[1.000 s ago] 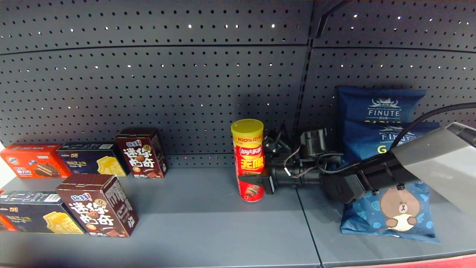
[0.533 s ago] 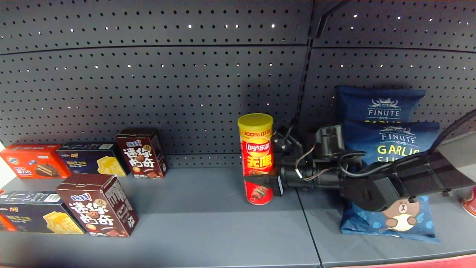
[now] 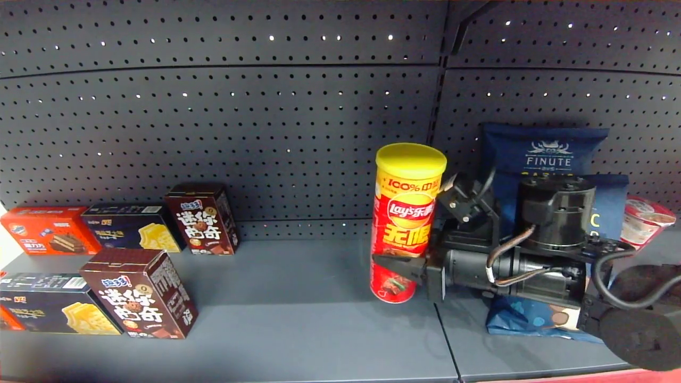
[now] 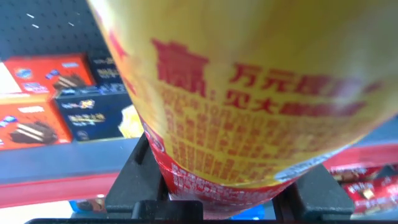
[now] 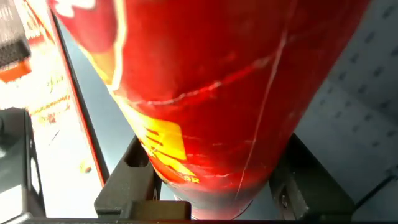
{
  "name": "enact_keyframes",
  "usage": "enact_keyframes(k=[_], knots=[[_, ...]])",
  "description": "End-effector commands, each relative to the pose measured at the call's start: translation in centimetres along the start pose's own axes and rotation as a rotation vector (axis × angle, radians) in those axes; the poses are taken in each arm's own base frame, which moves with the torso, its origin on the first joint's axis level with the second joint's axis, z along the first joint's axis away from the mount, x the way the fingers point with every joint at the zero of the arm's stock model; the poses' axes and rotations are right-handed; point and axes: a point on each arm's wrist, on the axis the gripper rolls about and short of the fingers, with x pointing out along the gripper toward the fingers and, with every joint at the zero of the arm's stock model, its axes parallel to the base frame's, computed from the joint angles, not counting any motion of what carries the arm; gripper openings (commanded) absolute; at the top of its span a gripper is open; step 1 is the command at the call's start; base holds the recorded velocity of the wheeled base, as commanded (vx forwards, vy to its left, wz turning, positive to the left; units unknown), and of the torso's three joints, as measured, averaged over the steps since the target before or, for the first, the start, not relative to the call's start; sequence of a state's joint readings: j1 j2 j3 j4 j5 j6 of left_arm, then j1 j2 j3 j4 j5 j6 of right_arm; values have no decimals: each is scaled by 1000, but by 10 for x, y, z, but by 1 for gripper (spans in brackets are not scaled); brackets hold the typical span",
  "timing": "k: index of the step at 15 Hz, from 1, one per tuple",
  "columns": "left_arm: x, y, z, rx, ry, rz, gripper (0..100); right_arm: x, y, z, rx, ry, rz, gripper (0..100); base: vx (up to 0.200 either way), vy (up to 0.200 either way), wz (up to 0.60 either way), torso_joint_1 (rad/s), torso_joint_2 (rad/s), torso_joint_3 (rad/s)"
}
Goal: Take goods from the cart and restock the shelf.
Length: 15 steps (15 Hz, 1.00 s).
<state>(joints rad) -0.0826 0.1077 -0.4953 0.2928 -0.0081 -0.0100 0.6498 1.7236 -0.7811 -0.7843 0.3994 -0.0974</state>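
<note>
Can [image 3: 407,213] stands upright at mid-shelf [image 3: 298,298], pinched low by my right gripper [image 3: 400,263]. Bags [image 3: 542,151] sit at its 3 o'clock and boxes [image 3: 199,215] at 9. I'd seat it flat, clear of the bags, before releasing. My left gripper [image 4: 224,186] clamps a second can [image 4: 249,93].

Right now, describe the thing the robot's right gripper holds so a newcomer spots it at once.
On the grey shelf before the pegboard, look left of the blue snack bags. The right gripper holds a chip can there: the only tall tube, red with a yellow lid, among boxes and bags.
</note>
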Motion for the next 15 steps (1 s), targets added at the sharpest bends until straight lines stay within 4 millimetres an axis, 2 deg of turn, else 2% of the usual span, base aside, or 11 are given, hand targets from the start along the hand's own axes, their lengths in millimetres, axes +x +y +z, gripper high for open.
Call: enact_keyframes(k=[1, 7, 11, 15], knots=[[1, 0, 7, 1, -5, 2, 0, -9, 5, -10, 2, -1, -3, 0, 0, 0, 0, 0, 0, 0], [6, 0, 13, 5, 15, 3, 0, -14, 21, -34, 54, -14, 34, 0, 0, 0, 0, 0, 0, 0], [6, 0, 12, 5, 18, 3, 0, -14, 24, -41, 58, 3, 44, 0, 0, 0, 0, 0, 0, 0], [7, 0, 12, 5, 21, 3, 0, -12, 27, -60, 59, 28, 52, 0, 0, 0, 0, 0, 0, 0]])
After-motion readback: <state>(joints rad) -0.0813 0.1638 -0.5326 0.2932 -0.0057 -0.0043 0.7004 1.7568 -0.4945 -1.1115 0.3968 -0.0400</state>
